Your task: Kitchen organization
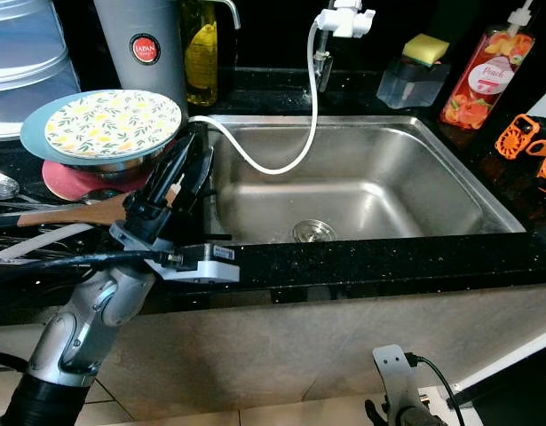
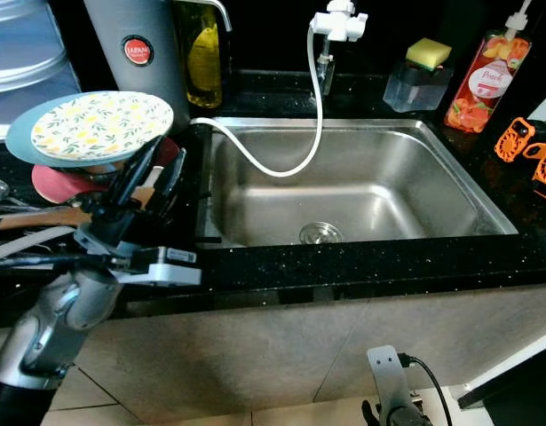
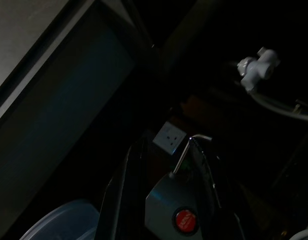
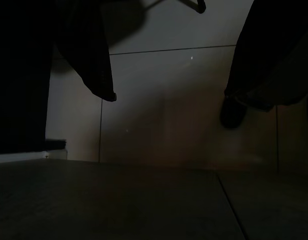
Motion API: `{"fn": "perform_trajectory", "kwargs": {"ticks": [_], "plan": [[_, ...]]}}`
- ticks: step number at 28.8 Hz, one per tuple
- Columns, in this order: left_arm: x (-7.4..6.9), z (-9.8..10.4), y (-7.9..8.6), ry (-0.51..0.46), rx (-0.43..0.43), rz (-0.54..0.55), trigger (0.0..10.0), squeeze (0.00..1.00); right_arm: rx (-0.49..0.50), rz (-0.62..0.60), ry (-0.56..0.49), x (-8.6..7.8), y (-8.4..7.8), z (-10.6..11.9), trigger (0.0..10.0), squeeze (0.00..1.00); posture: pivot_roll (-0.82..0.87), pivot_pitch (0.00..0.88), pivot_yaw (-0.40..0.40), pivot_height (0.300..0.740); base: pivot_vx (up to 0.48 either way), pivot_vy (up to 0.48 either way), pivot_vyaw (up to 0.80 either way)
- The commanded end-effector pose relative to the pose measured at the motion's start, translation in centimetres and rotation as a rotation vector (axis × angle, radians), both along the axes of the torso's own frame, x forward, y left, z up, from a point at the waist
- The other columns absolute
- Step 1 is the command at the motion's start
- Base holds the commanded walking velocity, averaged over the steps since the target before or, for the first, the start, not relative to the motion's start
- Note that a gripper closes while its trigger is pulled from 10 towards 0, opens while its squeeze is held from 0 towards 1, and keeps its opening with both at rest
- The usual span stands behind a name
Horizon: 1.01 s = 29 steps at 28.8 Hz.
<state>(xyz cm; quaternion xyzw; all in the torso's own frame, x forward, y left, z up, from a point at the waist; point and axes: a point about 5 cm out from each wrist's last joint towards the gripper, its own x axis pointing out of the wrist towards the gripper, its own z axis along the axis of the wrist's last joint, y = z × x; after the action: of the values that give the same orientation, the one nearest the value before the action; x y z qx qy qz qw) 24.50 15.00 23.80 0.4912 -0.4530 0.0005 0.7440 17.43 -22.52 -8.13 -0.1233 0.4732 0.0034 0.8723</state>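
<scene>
A floral plate point(image 1: 113, 122) lies on a teal plate atop a steel bowl, over a red plate point(image 1: 67, 182), on the dark counter left of the sink point(image 1: 361, 177). My left gripper point(image 1: 191, 161) is raised at the sink's left rim, just right of and below the floral plate's edge. It is open, fingers point(image 3: 121, 195) apart with nothing between them, and it points toward the grey canister point(image 3: 181, 210). A wooden spatula point(image 1: 73, 214) lies on the counter beside the gripper's base. My right gripper point(image 4: 169, 102) hangs open low by the floor tiles.
A grey canister point(image 1: 144, 44) and a yellow oil bottle point(image 1: 201, 53) stand behind the plates. A white hose point(image 1: 299, 115) runs from the tap point(image 1: 345, 19) over the sink to the grey canister. Sponge holder point(image 1: 413, 73), pink soap bottle point(image 1: 486, 78) and orange clips point(image 1: 532, 142) sit right.
</scene>
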Motion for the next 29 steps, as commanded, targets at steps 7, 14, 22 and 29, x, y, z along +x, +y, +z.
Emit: {"fn": "perform_trajectory", "kwargs": {"ticks": [7, 14, 22, 29], "plan": [[1.9, 1.0, 1.2, 0.145, -0.392, 0.077, 10.0, 0.0, -0.011, 0.01, -0.003, 0.3, -0.3, 0.2, 10.0, 0.0, 0.17, 0.0, -0.102, 0.74, 0.0, 0.0, 0.0], [2.9, 1.4, 0.7, 0.312, -0.711, -0.021, 10.0, 0.0, 0.045, -0.061, -0.091, 1.7, -0.2, 1.0, 10.0, 0.0, 0.16, 0.0, -0.105, 0.74, 0.0, 0.0, 0.0], [2.0, 2.0, -2.0, 0.524, -0.671, -0.231, 10.0, 0.0, 0.123, -0.115, -0.311, 5.4, 0.3, 3.4, 10.0, 0.0, 0.14, 0.0, -0.098, 0.74, 0.0, 0.0, 0.0], [1.8, 1.2, -0.6, 0.694, -0.702, -0.233, 10.0, 0.0, 0.143, -0.032, -0.524, 8.3, 1.0, 6.4, 10.0, 0.0, 0.12, 0.0, -0.091, 0.74, 0.0, 0.0, 0.0]]}}
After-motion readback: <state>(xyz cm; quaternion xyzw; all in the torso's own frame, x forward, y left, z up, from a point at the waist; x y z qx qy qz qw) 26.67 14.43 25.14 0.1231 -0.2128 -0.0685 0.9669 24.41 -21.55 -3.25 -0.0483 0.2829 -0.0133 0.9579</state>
